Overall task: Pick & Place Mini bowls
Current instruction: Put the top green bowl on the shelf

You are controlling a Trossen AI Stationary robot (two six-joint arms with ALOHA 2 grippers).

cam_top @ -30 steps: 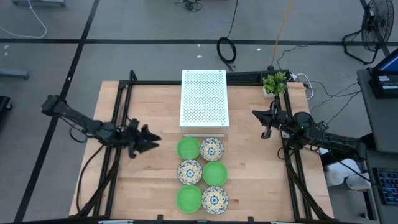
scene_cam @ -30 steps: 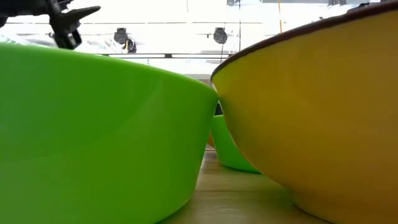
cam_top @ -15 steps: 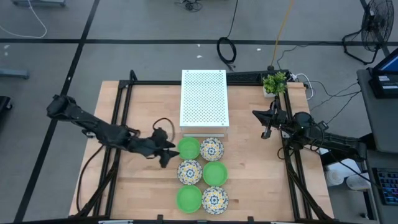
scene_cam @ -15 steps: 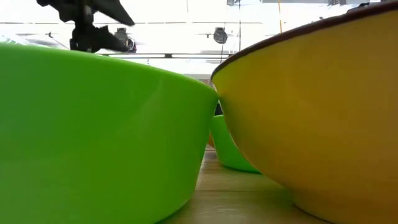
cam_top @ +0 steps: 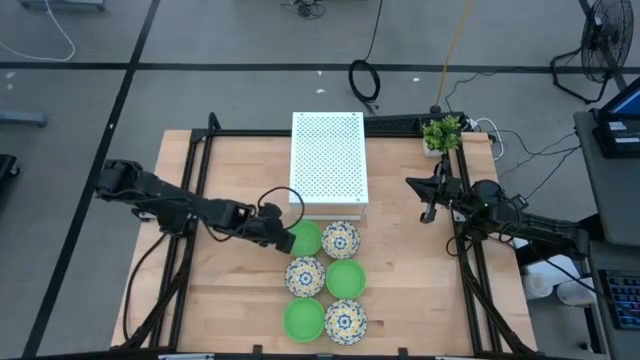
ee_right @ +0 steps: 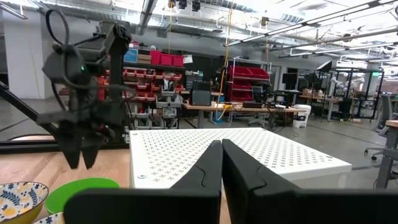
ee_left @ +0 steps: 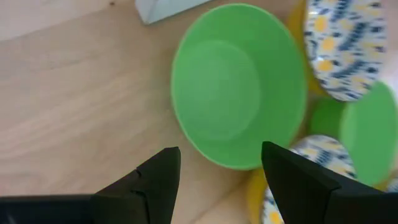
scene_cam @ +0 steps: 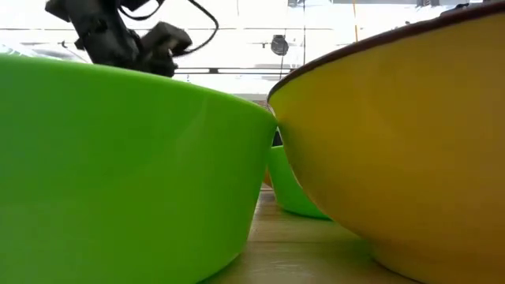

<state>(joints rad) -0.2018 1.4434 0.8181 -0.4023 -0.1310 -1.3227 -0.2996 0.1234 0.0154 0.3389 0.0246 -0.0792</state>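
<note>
Six mini bowls sit on their bases in a two-by-three block on the wooden table: green (cam_top: 303,238), floral (cam_top: 340,239), floral (cam_top: 305,276), green (cam_top: 346,279), green (cam_top: 303,319), floral (cam_top: 346,320). My left gripper (cam_top: 284,237) is open and slants down over the left rim of the far-left green bowl (ee_left: 239,84). In the left wrist view its fingers (ee_left: 158,177) stand on either side of that rim, and no touch shows. My right gripper (ee_right: 221,144) is shut and waits at the table's right side (cam_top: 432,195).
A white perforated box (cam_top: 329,158) stands just beyond the bowls, and a small potted plant (cam_top: 441,133) sits at the far right corner. In the low view a green bowl (scene_cam: 118,166) and a bowl's yellow outer wall (scene_cam: 394,142) fill the picture. Bare wood lies left and right of the bowls.
My left gripper has gone toward the table's right, from the left side over to the far-left green bowl. It has sunk, tipped from nearly level to slanting down, and rolled. Its fingers stay open. The bowls have not moved.
</note>
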